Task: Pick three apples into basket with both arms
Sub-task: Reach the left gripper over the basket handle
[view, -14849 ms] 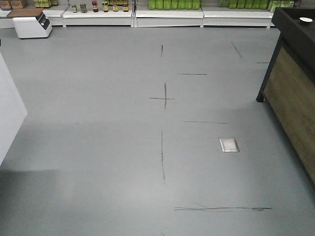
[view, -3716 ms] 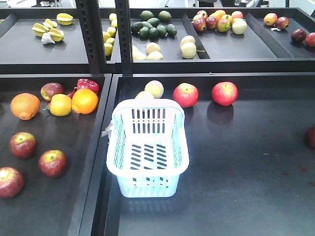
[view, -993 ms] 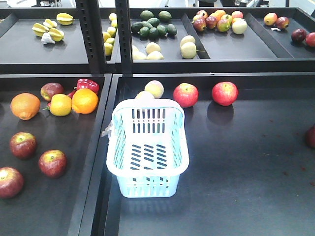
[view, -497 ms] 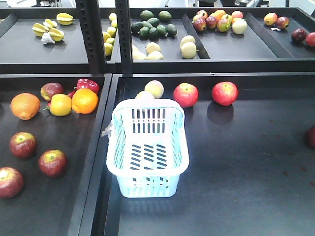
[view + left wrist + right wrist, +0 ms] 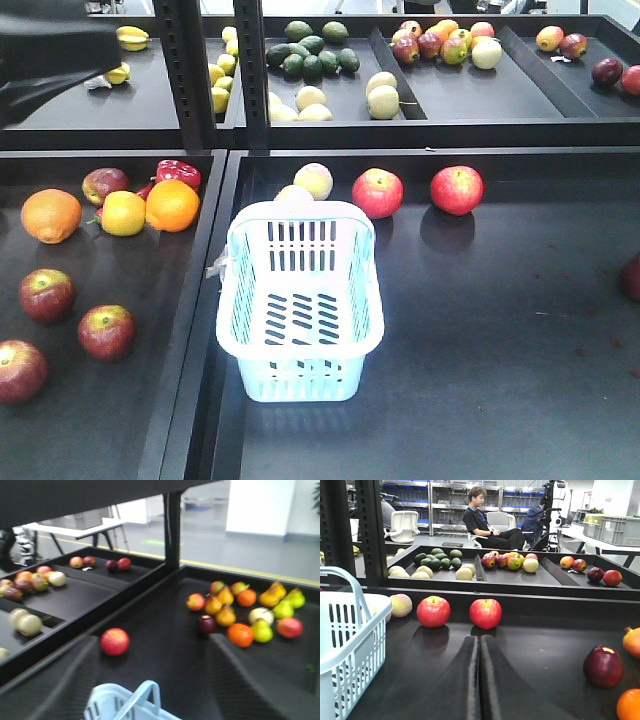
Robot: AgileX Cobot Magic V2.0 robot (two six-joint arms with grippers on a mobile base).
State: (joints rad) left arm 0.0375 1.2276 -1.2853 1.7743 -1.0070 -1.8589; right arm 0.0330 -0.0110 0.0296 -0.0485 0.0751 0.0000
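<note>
Left arm has newly entered top left, left gripper spread, right gripper clenched empty; basket holds 0 of 3 apples.

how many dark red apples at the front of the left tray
3. The back apple lies nearest the left orange, the middle apple nearer the basket, the front apple at the frame edge; others may be cut off.
</note>
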